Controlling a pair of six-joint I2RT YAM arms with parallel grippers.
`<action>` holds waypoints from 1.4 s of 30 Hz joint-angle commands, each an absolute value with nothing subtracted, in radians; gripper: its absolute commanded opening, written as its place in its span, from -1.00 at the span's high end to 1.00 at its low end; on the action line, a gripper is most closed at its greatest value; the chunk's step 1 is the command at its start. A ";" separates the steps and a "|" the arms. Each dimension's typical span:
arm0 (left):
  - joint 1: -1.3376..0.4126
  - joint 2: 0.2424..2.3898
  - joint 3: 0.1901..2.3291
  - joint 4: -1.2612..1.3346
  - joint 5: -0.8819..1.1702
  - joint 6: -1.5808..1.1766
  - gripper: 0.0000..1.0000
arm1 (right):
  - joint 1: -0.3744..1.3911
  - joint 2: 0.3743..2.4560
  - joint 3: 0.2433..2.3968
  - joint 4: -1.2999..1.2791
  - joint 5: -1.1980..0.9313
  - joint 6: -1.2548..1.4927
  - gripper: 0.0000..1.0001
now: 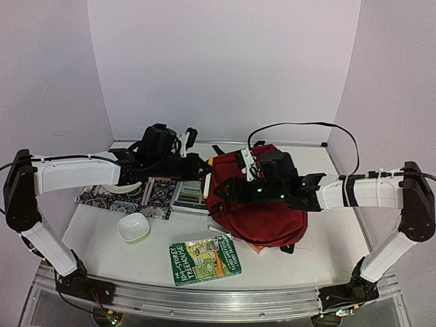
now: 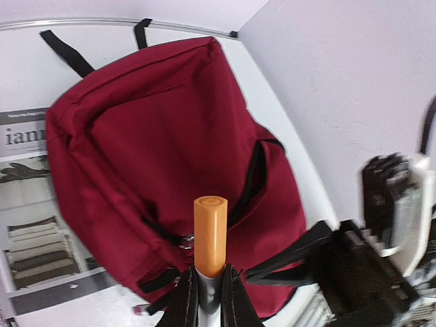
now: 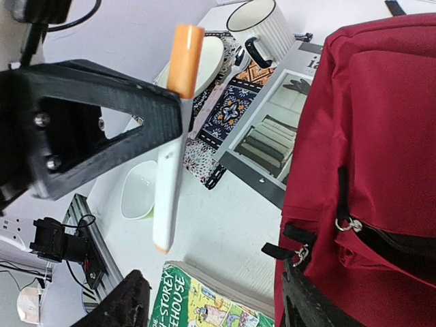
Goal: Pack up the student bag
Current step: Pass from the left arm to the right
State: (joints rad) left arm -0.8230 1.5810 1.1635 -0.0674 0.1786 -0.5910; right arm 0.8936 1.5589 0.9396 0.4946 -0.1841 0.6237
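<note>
The student bag [image 1: 269,208], dark red with black straps, lies flat at the table's centre right; it also fills the left wrist view [image 2: 163,150]. Its black zipper [image 3: 344,221] shows a slightly open pocket. My left gripper [image 1: 204,178] hovers at the bag's left edge, shut on a white marker with an orange cap [image 2: 210,231]. The marker [image 3: 170,163] hangs upright above the table. My right gripper [image 3: 218,306] reaches over the bag to its left edge and is open. One of its fingers [image 3: 313,306] lies against the bag's side, the other over the book.
A green paperback book [image 1: 203,257] lies in front of the bag, with a small white bowl [image 1: 133,227] to its left. A magazine [image 1: 189,197], a patterned placemat [image 1: 146,197] and a white ribbed mug [image 3: 259,27] sit left of the bag.
</note>
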 commanded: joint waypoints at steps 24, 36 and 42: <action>-0.839 1.611 1.138 0.178 0.368 -0.647 0.97 | 0.897 1.615 0.975 0.699 -0.247 0.708 1.00; -0.839 1.681 1.194 0.069 0.251 -0.309 -0.06 | 0.893 1.458 0.954 0.257 -0.089 0.757 1.00; -0.843 1.739 1.249 -0.018 0.188 -0.137 -0.31 | 0.855 1.414 0.927 0.095 -0.140 0.836 1.00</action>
